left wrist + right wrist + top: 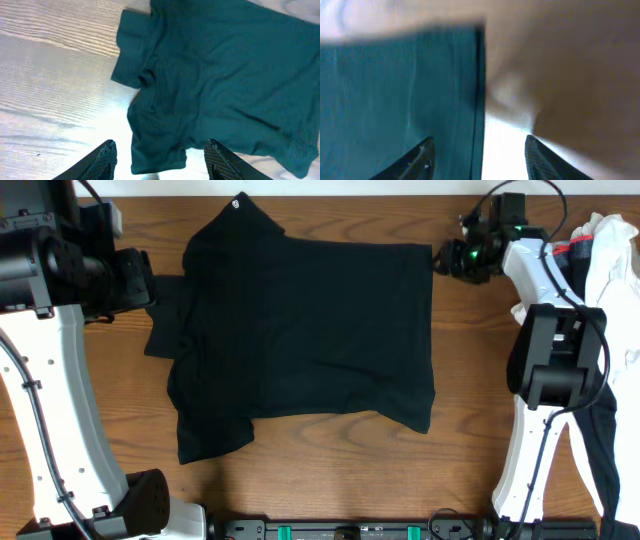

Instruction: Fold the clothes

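Observation:
The black T-shirt (310, 330) lies flat across the middle of the wooden table, with a small white mark (238, 205) at its far tip. One sleeve sticks out to the left and another part hangs toward the front left. My left gripper (143, 278) is open and empty high above the table; its wrist view shows the shirt (215, 75) beyond the spread fingers (162, 162). My right gripper (445, 260) is open and empty at the shirt's far right corner. In the right wrist view the shirt's straight edge (395, 90) runs between the fingers (480, 160).
A pile of other clothes sits at the right edge behind the right arm: a white cloth (612, 242), a dark garment with a red-and-grey band (572, 250), and black fabric (603, 435) hanging lower down. Bare wood (330, 470) lies in front of the shirt.

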`<action>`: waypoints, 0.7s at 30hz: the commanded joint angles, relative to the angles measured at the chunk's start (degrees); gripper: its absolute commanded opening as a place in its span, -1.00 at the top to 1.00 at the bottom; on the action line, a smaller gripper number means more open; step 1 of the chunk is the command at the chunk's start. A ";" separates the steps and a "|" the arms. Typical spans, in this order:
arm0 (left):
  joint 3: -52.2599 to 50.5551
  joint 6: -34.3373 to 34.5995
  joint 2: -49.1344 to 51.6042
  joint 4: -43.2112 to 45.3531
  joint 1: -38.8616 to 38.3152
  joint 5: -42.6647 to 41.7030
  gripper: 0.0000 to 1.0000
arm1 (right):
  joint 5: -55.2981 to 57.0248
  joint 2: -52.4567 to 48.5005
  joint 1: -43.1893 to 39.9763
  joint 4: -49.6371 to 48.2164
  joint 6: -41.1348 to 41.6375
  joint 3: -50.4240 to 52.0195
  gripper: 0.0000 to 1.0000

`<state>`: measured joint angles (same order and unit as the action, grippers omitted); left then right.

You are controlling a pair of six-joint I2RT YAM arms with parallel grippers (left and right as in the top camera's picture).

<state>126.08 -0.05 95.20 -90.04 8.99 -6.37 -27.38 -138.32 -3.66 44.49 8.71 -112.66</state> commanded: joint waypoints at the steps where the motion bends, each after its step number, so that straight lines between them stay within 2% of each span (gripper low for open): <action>1: 0.04 -0.57 -1.25 -0.57 0.39 1.99 -0.17 | -6.12 5.09 -0.46 4.15 -7.02 -0.72 -0.15; 4: 0.55 -0.55 -3.58 -2.12 0.48 3.69 -0.17 | -6.08 9.79 -0.35 8.74 -10.36 -0.72 -0.17; 10: 0.52 0.35 -13.86 -2.69 0.48 7.61 -0.18 | -3.28 23.26 -0.35 17.03 -10.51 -0.72 -0.28; 15: 0.22 5.53 -22.03 -2.99 0.48 11.47 -0.18 | 1.77 34.86 0.11 28.09 -9.29 -0.72 -0.38; 17: -0.92 6.67 -23.74 -3.04 0.48 11.65 -0.30 | 4.52 37.64 0.83 33.03 -8.22 -0.68 -0.43; 21: -5.05 9.84 -24.48 -3.78 0.48 11.87 -0.30 | 7.67 39.26 3.45 41.53 -6.95 -0.17 -0.42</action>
<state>124.70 5.98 68.10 -92.07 9.28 3.88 -23.66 -97.54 -2.76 83.72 0.43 -113.67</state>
